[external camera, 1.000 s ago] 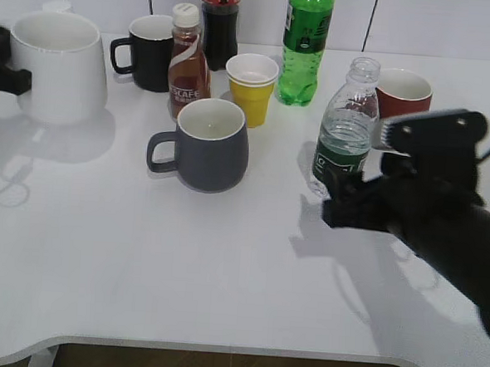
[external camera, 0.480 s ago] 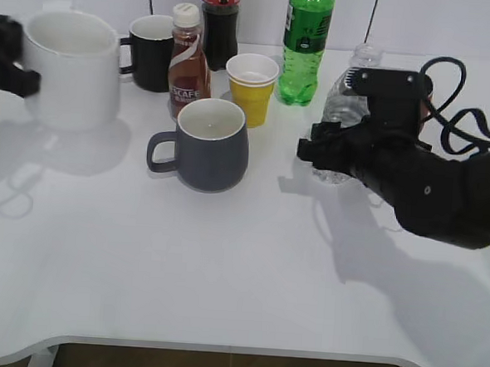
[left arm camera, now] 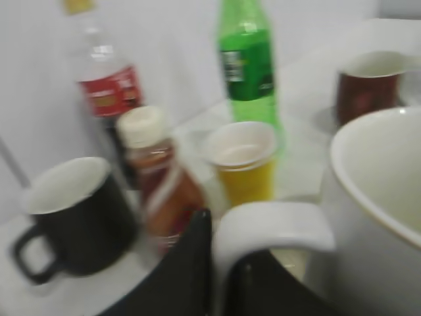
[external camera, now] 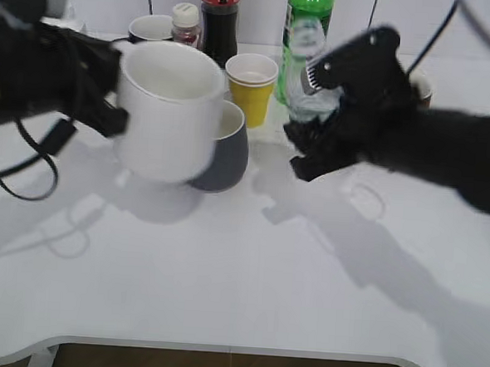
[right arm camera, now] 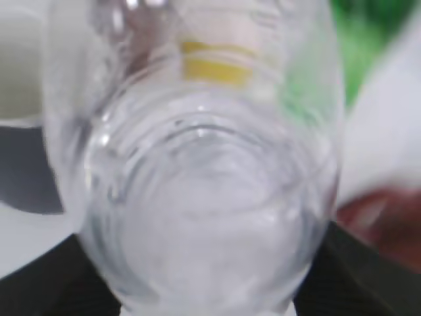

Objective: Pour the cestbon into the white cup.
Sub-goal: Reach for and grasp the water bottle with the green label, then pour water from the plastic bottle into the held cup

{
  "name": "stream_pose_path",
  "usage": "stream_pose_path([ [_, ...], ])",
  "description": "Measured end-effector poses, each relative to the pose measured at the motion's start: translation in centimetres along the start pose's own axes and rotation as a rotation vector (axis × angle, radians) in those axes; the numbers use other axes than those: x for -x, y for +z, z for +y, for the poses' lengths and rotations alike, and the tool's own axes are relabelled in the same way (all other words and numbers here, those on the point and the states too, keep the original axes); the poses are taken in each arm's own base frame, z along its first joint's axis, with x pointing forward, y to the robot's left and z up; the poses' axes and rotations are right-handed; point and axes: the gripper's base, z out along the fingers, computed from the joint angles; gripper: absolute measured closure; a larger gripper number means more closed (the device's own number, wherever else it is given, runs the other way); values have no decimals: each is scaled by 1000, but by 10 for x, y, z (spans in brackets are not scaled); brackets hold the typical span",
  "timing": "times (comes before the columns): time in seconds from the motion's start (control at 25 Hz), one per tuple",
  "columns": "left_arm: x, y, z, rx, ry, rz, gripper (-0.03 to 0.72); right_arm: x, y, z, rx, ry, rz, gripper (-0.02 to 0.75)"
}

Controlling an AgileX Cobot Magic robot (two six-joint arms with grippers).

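The white cup [external camera: 166, 112] hangs above the table in front of the grey mug, held by its handle [left arm camera: 270, 227]. My left gripper [external camera: 117, 101] is shut on that handle, with one finger on each side of it [left arm camera: 227, 276]. The cestbon [external camera: 306, 71] is raised off the table, roughly upright, to the right of the cup and in front of the green bottle. My right gripper [external camera: 310, 142] is shut on its lower body. In the right wrist view the clear bottle [right arm camera: 197, 184] fills the frame, blurred, with dark fingers at the bottom corners [right arm camera: 204, 296]. Its label is hidden.
A grey mug [external camera: 230, 149] stands right behind the white cup. At the back stand a yellow cup [external camera: 252, 88], a green soda bottle [external camera: 310, 0], a cola bottle [external camera: 219, 20], a coffee bottle [external camera: 186, 18] and a black mug [external camera: 150, 28]. A red cup [left arm camera: 368, 85] stands far right.
My left gripper has lifted the white cup and carried it right to the grey mug. My right gripper has raised the cestbon and moved it left.
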Motion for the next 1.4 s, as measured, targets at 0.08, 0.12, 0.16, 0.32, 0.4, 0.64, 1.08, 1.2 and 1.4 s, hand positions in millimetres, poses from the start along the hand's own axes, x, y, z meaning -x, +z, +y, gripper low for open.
stream_pose_path([
  [0.08, 2, 2, -13, -36, -13, 5, 660, 15, -12, 0, 31, -164, -37, 265],
  [0.12, 4, 2, -19, -52, -18, 4, 660, 21, -15, -1, 41, -233, -48, 265],
  [0.16, 4, 3, -23, -64, -24, 5, 660, 28, -19, -1, 47, -307, -62, 265],
  [0.32, 4, 6, -41, -119, -22, 20, 660, 45, -22, -3, 46, -553, -90, 265],
  [0.4, 2, 7, -46, -134, -21, 42, 660, 50, -22, -4, 37, -660, -104, 265],
  [0.64, -1, 7, -48, -135, -28, 72, 660, 56, -22, -6, -17, -937, -150, 265],
  [1.08, -1, 7, -48, -136, -26, 75, 660, 61, -19, -7, -106, -1214, -202, 265],
  [1.2, -2, 7, -48, -136, -26, 81, 660, 62, -19, -8, -137, -1257, -210, 265],
  [1.4, -3, 7, -48, -135, -26, 99, 660, 66, -20, -12, -207, -1306, -217, 265],
])
